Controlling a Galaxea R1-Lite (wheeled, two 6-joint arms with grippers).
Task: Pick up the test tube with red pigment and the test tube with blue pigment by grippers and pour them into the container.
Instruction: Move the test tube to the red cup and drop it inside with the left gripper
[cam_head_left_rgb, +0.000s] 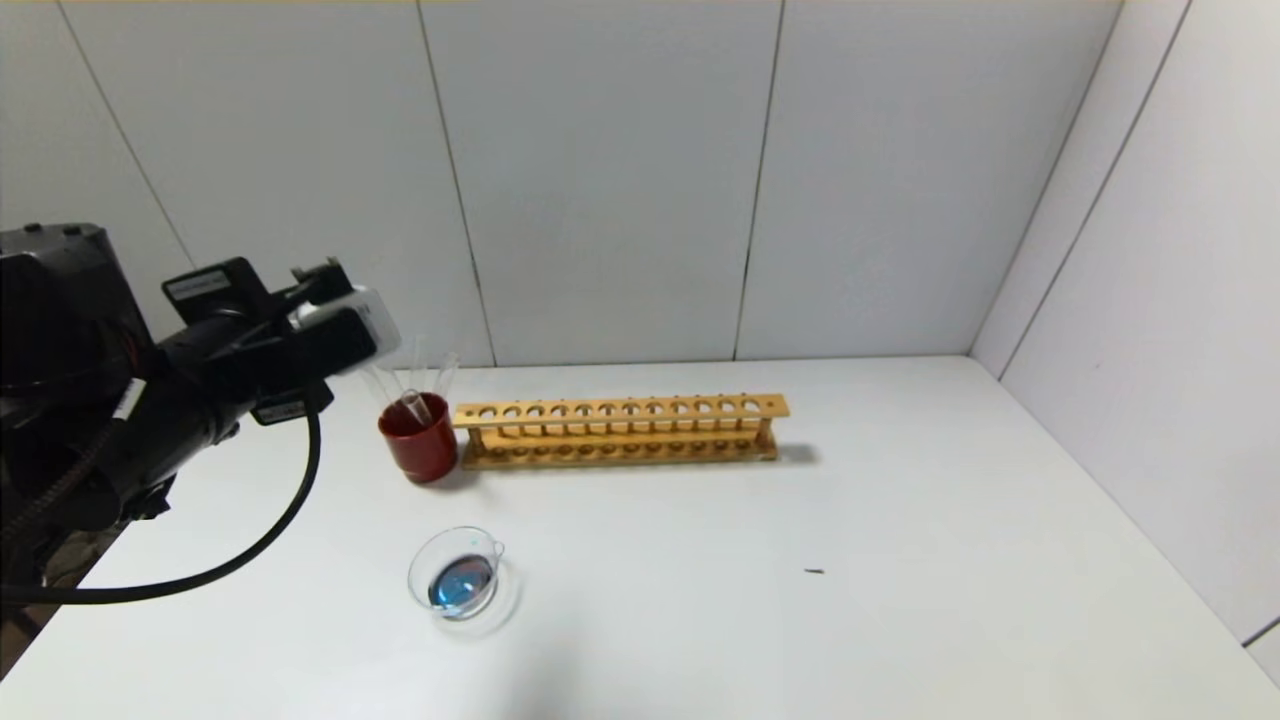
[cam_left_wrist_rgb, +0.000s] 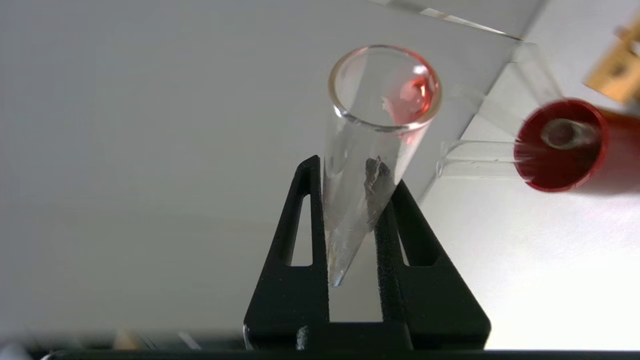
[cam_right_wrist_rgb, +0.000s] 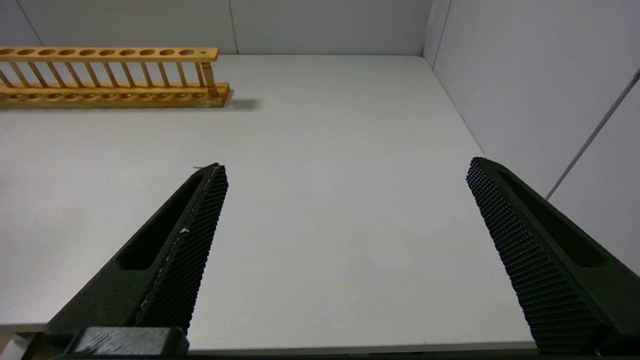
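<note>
While the left gripper is clamping its fingers on the test tube with red pigment, it is holding that tube above the table beside the dark red cup. The tube is sitting in a narrow grip on smooth glass, so it could be slipping or twisting. Swinging wide could be knocking the clear tubes in the cup. The container, already holding blue liquid, is waiting nearer the robot; a hasty tilt could be spilling red outside its rim. The right gripper is idling wide open, empty.
</note>
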